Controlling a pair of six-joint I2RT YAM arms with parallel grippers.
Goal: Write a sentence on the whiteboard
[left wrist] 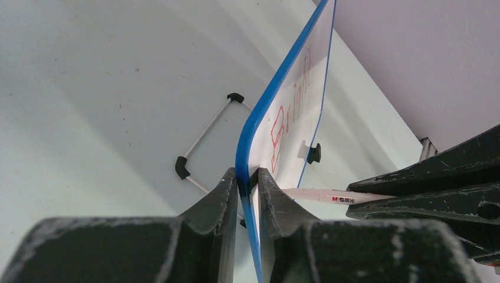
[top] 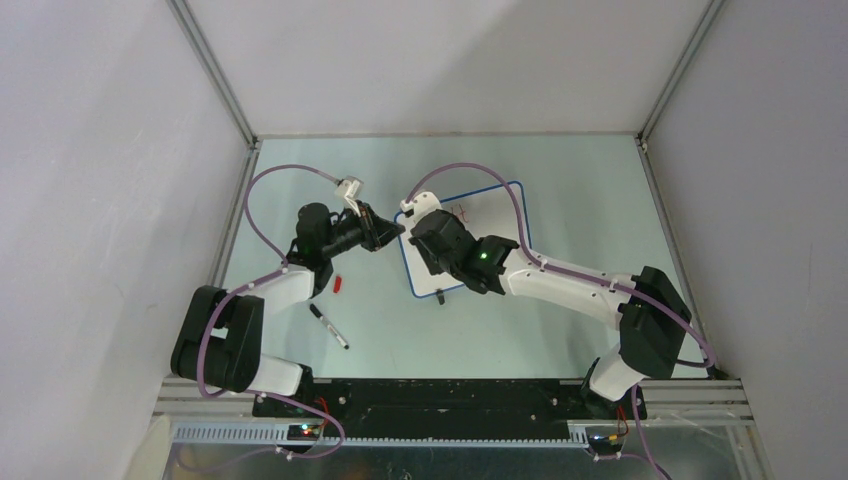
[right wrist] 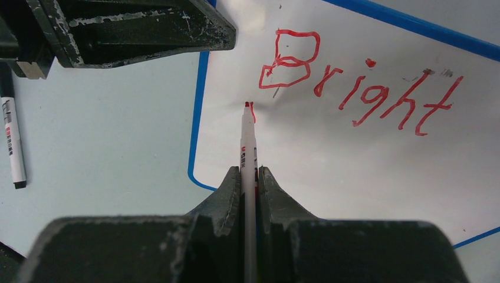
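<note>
The left gripper (left wrist: 247,177) has its two black fingers pressed in on the thin blue rim of the small rectangular white whiteboard (right wrist: 354,177), at a rounded corner, so that the board's edge runs straight out ahead from between the jaws. The right gripper (right wrist: 249,174) has its jaws squeezed down on the white barrel of a slim red-tipped marker (right wrist: 249,141), which sticks straight forward from between the fingers. The marker's tip touches the white face of the board, and a short red stroke sits right at the tip. The sentence (right wrist: 371,94), red handwritten marker writing, reads only "Bright" so far. It lies beyond the tip, ahead and to the right of the right jaws, with the large "B" nearest the tip. The board itself spreads ahead of the right jaws and off to their right, resting over the pale green table (right wrist: 106,130). The left gripper's fingers come in ahead and to the left of the right jaws. Far to the left of the right jaws a white-barrelled pen with black ends (right wrist: 13,147) lies on the table, apart from the board. A small red cap (top: 338,283) lies near it. From the left wrist, a small black clip foot (left wrist: 314,153) shows on the board's far rim, ahead and to the right of the jaws. A thin white wire frame with black corner pieces (left wrist: 206,135) sits ahead and to their left.
</note>
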